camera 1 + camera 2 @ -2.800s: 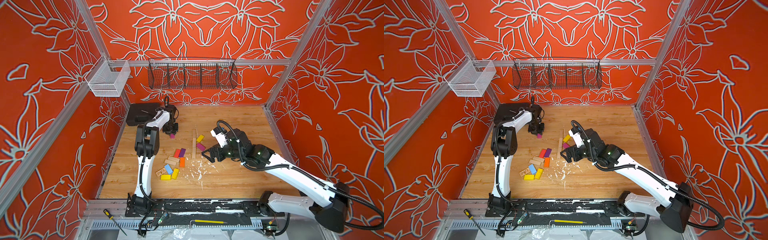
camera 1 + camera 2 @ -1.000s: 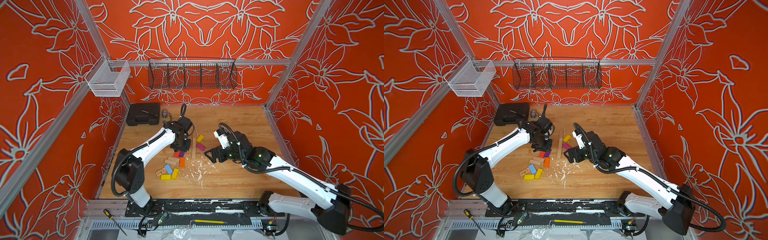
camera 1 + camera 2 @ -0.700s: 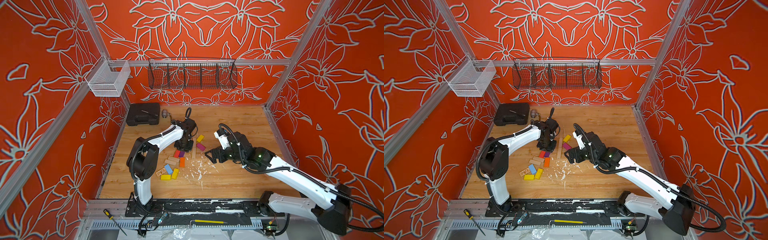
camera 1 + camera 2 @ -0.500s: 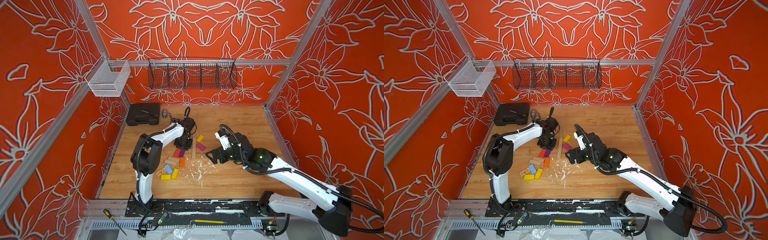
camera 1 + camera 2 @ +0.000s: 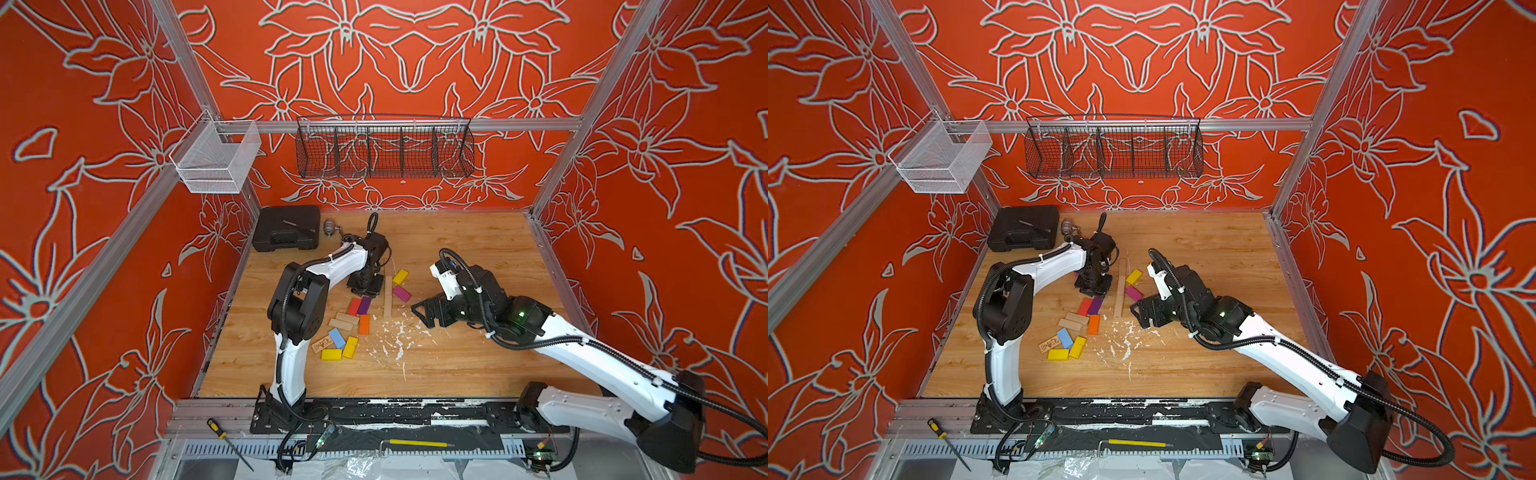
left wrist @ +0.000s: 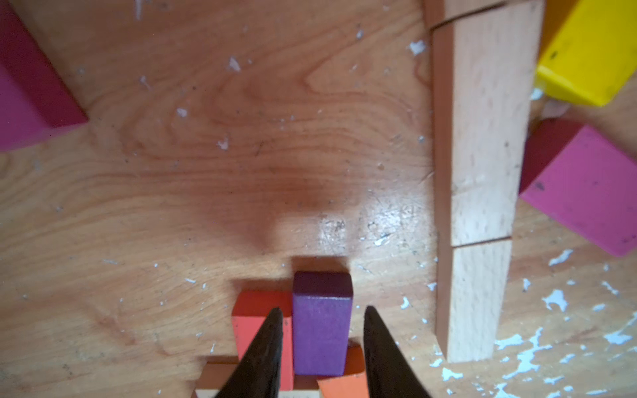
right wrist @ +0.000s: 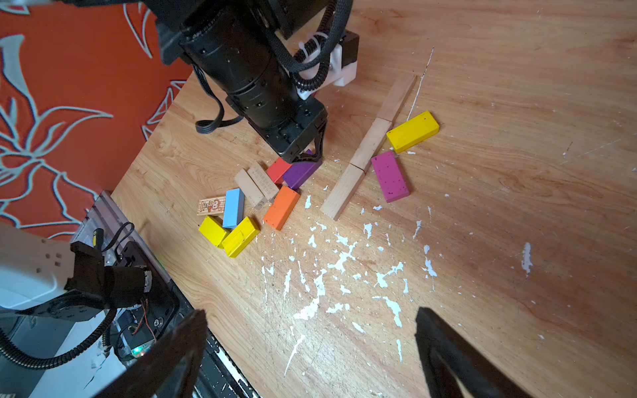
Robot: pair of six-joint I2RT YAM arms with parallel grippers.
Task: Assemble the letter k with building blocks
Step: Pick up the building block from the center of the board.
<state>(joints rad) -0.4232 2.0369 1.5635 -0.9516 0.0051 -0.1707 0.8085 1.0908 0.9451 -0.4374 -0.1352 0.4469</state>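
We see our left claw (image 6: 320, 310) narrowly parted, astride the purple block (image 6: 322, 330) in the loose pile on the desk (image 5: 478, 249). Right of it lies the plain-wood line (image 5: 387, 296), then our right claw (image 7: 310, 312), spread wide and empty.

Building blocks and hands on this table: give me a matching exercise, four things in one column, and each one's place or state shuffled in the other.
Column one
1. purple block
2. light blue block
3. three plain planks
4. right hand

Column two
A. end to end in a straight row
B. open, holding nothing
C. straddled by the left hand
D. beside the printed plank

Pairs: 1-C, 2-D, 3-A, 4-B
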